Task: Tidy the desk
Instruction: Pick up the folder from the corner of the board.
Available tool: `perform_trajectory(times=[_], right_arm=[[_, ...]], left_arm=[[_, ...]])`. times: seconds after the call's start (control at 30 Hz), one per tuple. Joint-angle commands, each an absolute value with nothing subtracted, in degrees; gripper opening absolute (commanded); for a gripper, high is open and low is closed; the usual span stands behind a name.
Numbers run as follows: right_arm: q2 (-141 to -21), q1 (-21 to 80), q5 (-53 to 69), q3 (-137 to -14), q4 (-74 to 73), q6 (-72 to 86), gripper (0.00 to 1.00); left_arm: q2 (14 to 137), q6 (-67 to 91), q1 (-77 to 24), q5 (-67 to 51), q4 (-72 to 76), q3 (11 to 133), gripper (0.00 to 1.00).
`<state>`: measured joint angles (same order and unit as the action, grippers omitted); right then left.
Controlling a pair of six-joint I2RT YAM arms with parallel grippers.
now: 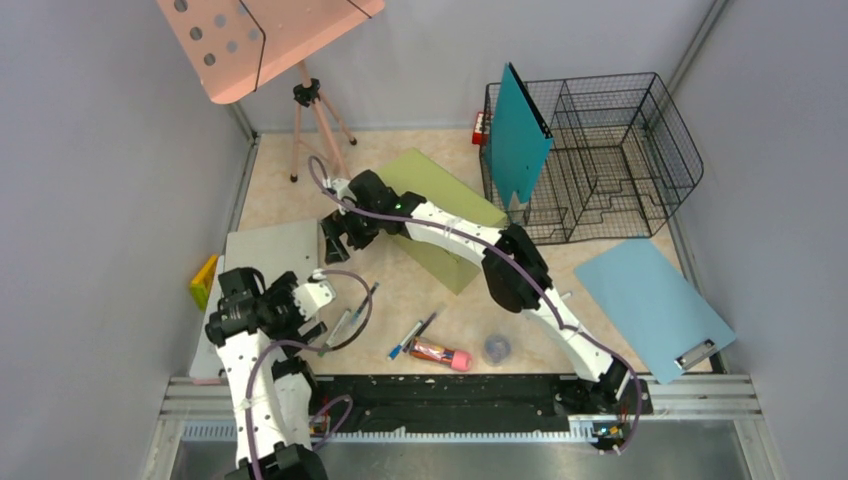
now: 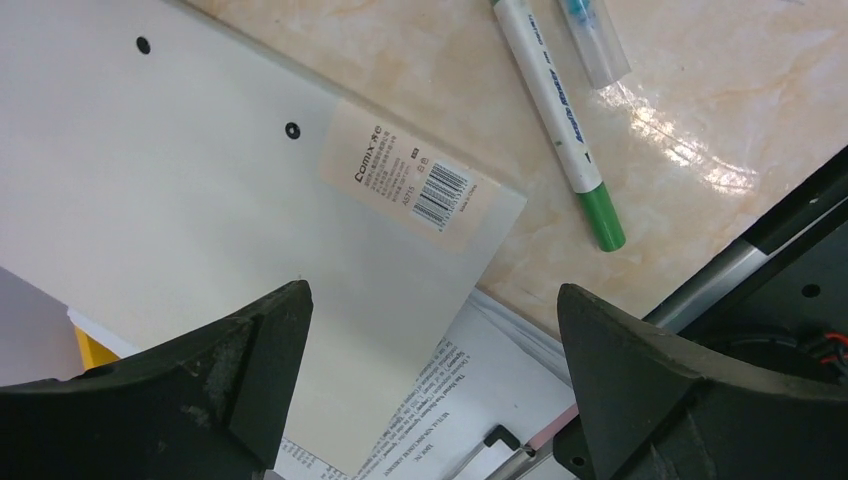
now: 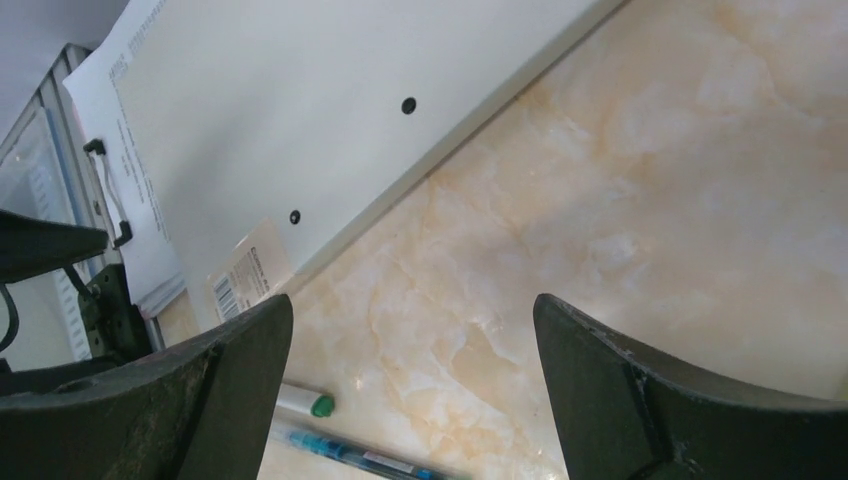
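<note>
1. Left gripper first: jaws spread wide, nothing between them, nothing touched. It hangs over the near right corner of the white clipboard, whose barcode label faces up.
2. Edges here: a printed sheet pokes out from under that corner. Just right of the board's edge a green-capped marker and a clear pen lie on bare marble, apart from the board.
3. Right gripper: jaws gaping too, and empty. It hovers over open marble just beside the white clipboard's long right edge.
4. The desk is the beige marble top that fills the grey-walled cell, with the black rail along its near edge.
5. Room to move: a bare strip runs between the white clipboard and the olive-green box. The right arm reaches over that box from its near right base.
6. Near the middle by the rail lie loose pens, a red-pink tube and a small grey-blue round thing.
7. On the right a light blue clipboard lies flat, its near corner at the rail. Far right stands the wire basket, with a teal clipboard upright at its left end.
8. On the left a yellow object sits between the white clipboard and the wall. A tripod stands at the far left.
</note>
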<state>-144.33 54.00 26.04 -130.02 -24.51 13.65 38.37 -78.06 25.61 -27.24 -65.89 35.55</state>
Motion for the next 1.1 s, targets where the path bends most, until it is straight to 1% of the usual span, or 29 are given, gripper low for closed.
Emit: perform_trajectory(times=[0.0, 0.17, 0.4, 0.57, 0.8, 0.97, 1.07], right_arm=[[-141.6, 53.1, 28.4, -128.7, -23.3, 15.2, 0.89], [-141.6, 53.0, 30.1, -128.0, -23.0, 16.1, 0.89], [-141.6, 53.1, 32.4, -126.2, -22.3, 17.0, 0.89], [-141.6, 53.1, 32.7, -126.7, -22.7, 17.0, 0.89], [-141.9, 53.0, 32.8, -127.0, -23.0, 17.1, 0.89], [-141.9, 53.1, 32.8, -126.7, -23.0, 17.1, 0.89], [-141.9, 53.0, 32.8, -126.7, -23.0, 17.1, 0.89]], left_arm=[[37.9, -77.6, 20.2, -22.2, -65.9, 33.5, 0.98], [36.8, -74.8, 13.5, -17.2, -63.6, 31.3, 0.98], [33.6, -74.2, 8.1, -10.6, -55.5, 25.1, 0.98], [29.7, -76.9, 7.5, -7.4, -52.5, 20.7, 0.97], [28.5, -76.8, 7.5, -6.5, -50.8, 20.4, 0.89], [24.8, -77.1, 7.5, -7.2, -48.5, 19.1, 0.83], [22.7, -78.7, 7.5, -7.5, -48.0, 17.3, 0.83]])
